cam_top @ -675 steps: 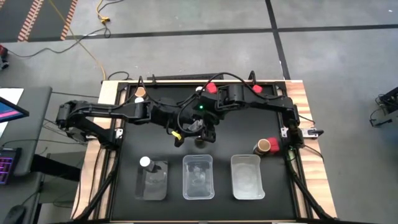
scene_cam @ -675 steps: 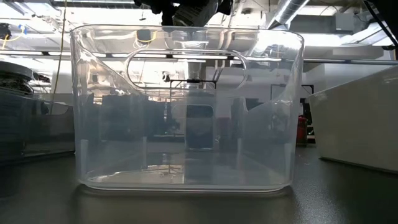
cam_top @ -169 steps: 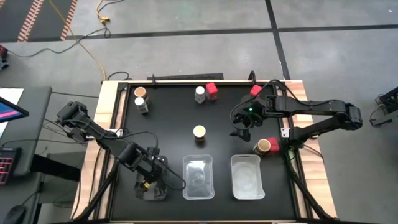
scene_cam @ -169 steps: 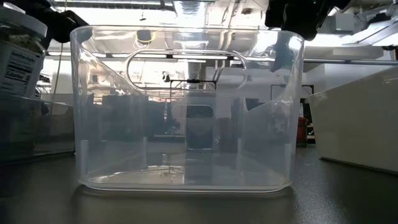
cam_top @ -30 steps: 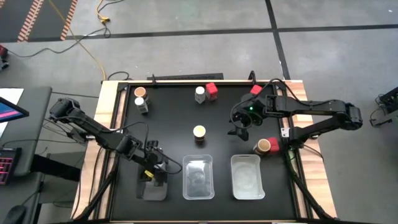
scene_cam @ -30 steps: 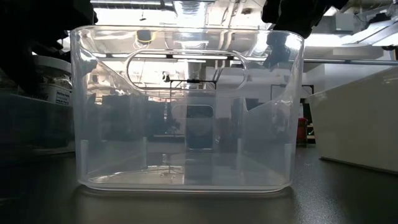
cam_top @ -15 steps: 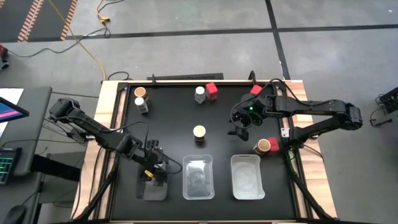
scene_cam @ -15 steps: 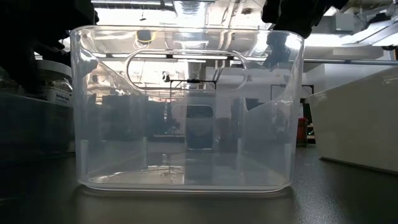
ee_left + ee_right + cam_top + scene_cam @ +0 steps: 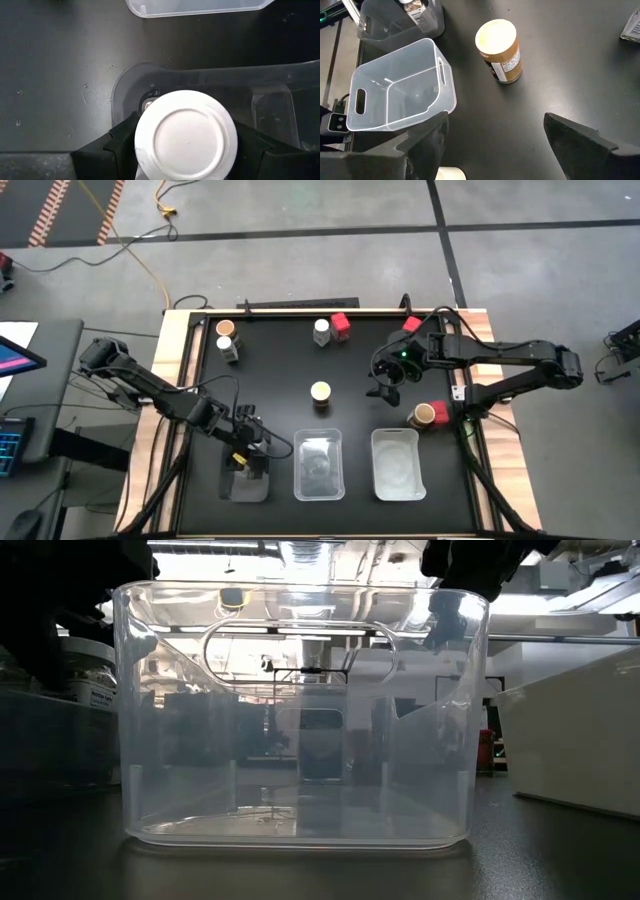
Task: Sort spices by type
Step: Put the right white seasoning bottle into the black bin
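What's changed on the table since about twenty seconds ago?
The left gripper has come down to a white-capped spice jar at the left clear plastic tray, shut on it. The right gripper withdrew rightward, open. The cream-lidded jar stayed.

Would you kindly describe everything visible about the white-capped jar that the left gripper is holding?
The white-capped jar shows mostly as a round, smooth, plastic-looking white cap seen from above, so it stands upright. The left gripper is shut on it, dark fingers on opposite sides of the cap. It sits over the left clear tray at the table's front; the low view shows a labelled body below the cap. Whether it touches the tray floor is unclear.
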